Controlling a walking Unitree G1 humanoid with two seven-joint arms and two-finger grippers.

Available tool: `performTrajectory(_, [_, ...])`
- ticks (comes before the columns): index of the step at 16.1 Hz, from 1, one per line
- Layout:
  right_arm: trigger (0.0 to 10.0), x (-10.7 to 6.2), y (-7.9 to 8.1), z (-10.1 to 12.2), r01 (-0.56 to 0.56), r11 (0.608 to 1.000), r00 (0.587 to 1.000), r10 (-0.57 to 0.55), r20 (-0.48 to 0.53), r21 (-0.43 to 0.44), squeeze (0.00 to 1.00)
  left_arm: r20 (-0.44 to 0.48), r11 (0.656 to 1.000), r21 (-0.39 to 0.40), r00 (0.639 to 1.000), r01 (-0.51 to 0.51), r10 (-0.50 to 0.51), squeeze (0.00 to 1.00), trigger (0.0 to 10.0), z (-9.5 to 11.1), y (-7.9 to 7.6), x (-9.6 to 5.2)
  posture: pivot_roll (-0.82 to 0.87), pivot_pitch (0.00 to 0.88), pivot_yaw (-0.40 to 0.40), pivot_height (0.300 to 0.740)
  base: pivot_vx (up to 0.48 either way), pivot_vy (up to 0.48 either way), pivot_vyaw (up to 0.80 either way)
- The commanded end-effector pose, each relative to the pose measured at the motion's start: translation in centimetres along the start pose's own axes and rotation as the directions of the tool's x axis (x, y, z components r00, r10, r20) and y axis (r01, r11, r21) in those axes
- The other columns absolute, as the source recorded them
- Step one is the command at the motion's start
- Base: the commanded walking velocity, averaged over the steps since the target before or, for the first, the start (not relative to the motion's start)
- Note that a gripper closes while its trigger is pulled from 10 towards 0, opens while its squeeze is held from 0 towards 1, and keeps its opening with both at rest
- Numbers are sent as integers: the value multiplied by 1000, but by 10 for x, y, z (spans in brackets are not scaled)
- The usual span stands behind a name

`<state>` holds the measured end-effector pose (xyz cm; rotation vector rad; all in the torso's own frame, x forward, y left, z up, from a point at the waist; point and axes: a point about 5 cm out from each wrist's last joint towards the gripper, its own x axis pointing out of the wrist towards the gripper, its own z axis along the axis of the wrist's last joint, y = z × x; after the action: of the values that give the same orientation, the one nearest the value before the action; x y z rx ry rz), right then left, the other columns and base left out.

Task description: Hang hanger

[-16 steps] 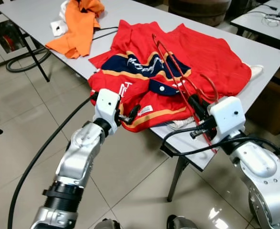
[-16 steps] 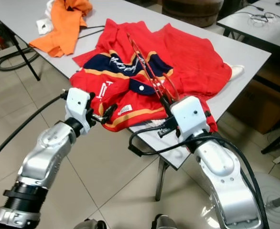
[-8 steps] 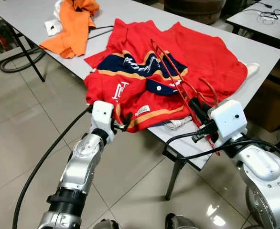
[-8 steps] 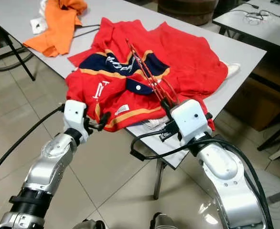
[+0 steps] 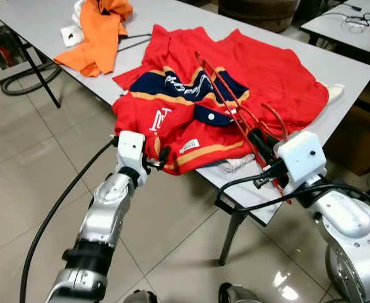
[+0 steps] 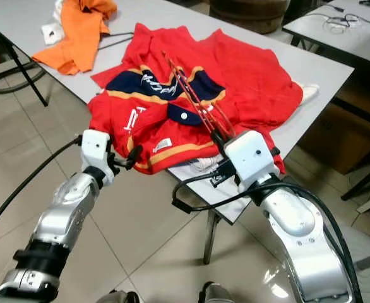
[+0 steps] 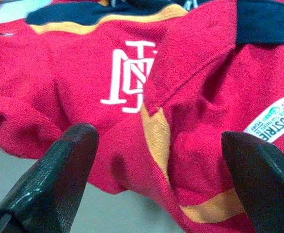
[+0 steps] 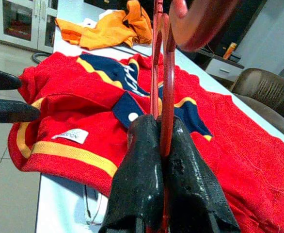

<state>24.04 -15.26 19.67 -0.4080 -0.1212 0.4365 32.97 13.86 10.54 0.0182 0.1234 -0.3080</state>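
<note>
Right end effector (image 8: pixel 162 145) clamped on red hanger (image 5: pixel 226 101); left end effector (image 7: pixel 151 179) open, empty, facing red shirt (image 5: pixel 261 76) on table (image 5: pixel 355 69). Hanger probably not yet in shirt; hanging undone.

Grey table (image 5: pixel 355 69), bearing one red polo shirt (image 5: pixel 261 69) with navy collar. One orange garment (image 5: pixel 100 31) at far end. Black cable (image 5: pixel 21 85) on tiled floor.

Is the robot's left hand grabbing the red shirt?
No, the left gripper has its jaws spread apart, nothing between them, facing the red shirt.

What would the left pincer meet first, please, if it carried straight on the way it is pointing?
Most likely the red shirt: the left pincer is open and aimed at its hanging front edge. The gap between them is hard to judge.
</note>
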Motion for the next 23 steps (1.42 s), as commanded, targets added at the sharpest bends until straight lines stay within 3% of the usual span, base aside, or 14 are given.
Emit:
performTrajectory(1, [10000,0,-3,3,3,1000,1000,-3,16,-14,0,1,999,2,999,47,-47,0,10000,1,0,4,-131,115,71,740,0,0,0])
performTrajectory(4, [10000,-2,-2,2,-1,1000,1000,1,14,-13,0,-26,996,38,996,84,-83,0,10000,1,2,14,-136,118,80,740,0,0,0])
performTrajectory(9, [10000,-5,3,1,-28,999,1000,28,7,-21,0,-74,996,81,997,43,-37,0,10000,-1,11,25,-147,117,89,740,0,0,0])
performTrajectory(17, [10000,-6,3,1,-31,999,1000,31,2,-32,0,-107,990,87,987,-107,116,0,10000,-5,29,31,-155,128,87,740,0,0,0])
performTrajectory(21, [10000,-8,5,1,-35,999,999,35,-5,-38,0,-128,993,64,986,-103,110,0,10000,-9,29,32,-161,130,91,740,0,0,0])
performTrajectory(22, [10000,-8,6,1,-35,999,999,35,-5,-39,0,-128,993,63,986,-102,109,0,4157,-9,29,32,-161,130,91,740,0,0,0])
performTrajectory(23, [10000,-9,6,1,-34,999,999,34,-6,-42,0,-134,993,56,985,-101,108,0,0,-11,29,31,-164,131,93,740,0,0,0])
